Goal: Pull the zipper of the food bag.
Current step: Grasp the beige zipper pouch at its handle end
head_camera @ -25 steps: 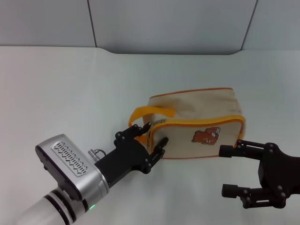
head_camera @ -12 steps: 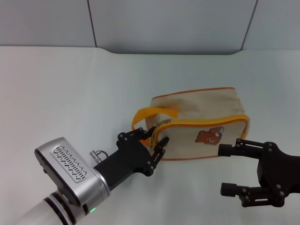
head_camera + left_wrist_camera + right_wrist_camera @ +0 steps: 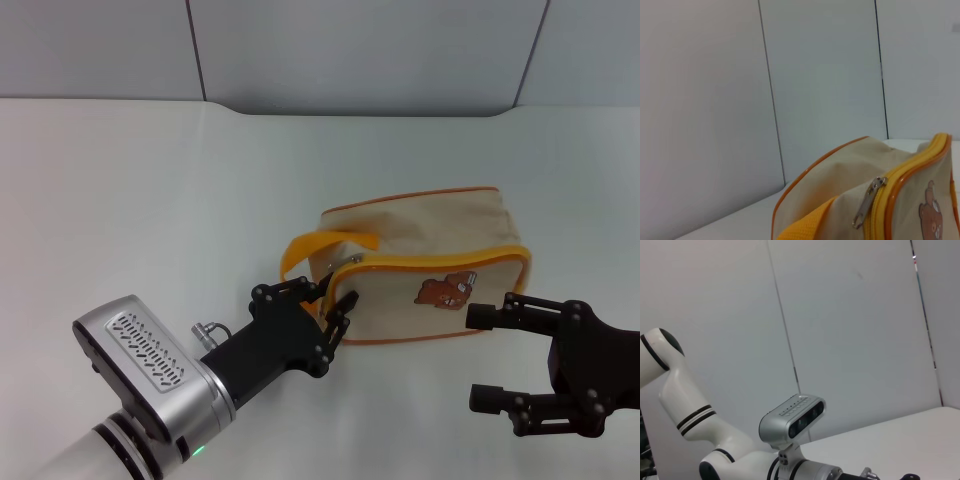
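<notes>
Since a second earlier the left gripper (image 3: 328, 298) had closed in, fingers apart around the zipper (image 3: 863, 208). The food bag (image 3: 425, 265) sat mid-table (image 3: 150, 190); the right gripper (image 3: 490, 357) gaped alongside.

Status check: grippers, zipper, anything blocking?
Left gripper closing at the zipper corner. Right gripper open, beside the food bag. Nothing blocking.

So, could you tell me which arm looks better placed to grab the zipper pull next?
The left. Its closing gripper sits at the food bag's handle end, right by the zipper pull. The right gripper, open, hovers off the opposite end.
</notes>
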`<state>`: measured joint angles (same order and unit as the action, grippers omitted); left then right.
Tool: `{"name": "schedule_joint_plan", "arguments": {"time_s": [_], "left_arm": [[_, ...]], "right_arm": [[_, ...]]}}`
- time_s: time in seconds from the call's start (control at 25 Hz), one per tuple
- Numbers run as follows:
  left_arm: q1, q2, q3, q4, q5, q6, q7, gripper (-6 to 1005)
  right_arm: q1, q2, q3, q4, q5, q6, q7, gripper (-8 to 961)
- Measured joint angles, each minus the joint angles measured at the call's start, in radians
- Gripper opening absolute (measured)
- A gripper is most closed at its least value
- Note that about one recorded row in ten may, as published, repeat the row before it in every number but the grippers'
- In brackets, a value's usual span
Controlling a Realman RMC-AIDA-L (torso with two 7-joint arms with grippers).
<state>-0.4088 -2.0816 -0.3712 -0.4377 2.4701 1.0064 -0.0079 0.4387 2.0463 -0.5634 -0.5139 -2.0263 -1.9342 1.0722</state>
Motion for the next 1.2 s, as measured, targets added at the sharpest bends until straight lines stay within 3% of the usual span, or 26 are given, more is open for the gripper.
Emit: {"name": "schedule_joint_plan", "arguments": {"time_s": [0.76,0.88,0.92,1.0,1.2], "left_arm": [[0.016,0.000,0.024,0.013,0.000,0.122,0.082,148],[0.023,0.000,0.030,0.026,0.000,0.176,0.155,126],[0.024,0.001,0.033,0.036,0.000,0.205,0.180,119],[0.024,0.001,0.037,0.067,0.000,0.272,0.217,104],[-0.003,0.007,0.030,0.149,0.000,0.441,0.266,82]], "right_arm": [[-0.005,0.008,0.071,0.004,0.011,-0.001,-0.027,826],[-0.018,0.014,0.110,0.009,0.055,-0.001,-0.066,826],[-0.037,0.028,0.162,0.019,0.105,0.011,-0.106,826],[-0.047,0.034,0.191,0.034,0.139,0.024,-0.133,825],[-0.080,0.036,0.282,0.188,0.317,0.105,-0.285,825]]}}
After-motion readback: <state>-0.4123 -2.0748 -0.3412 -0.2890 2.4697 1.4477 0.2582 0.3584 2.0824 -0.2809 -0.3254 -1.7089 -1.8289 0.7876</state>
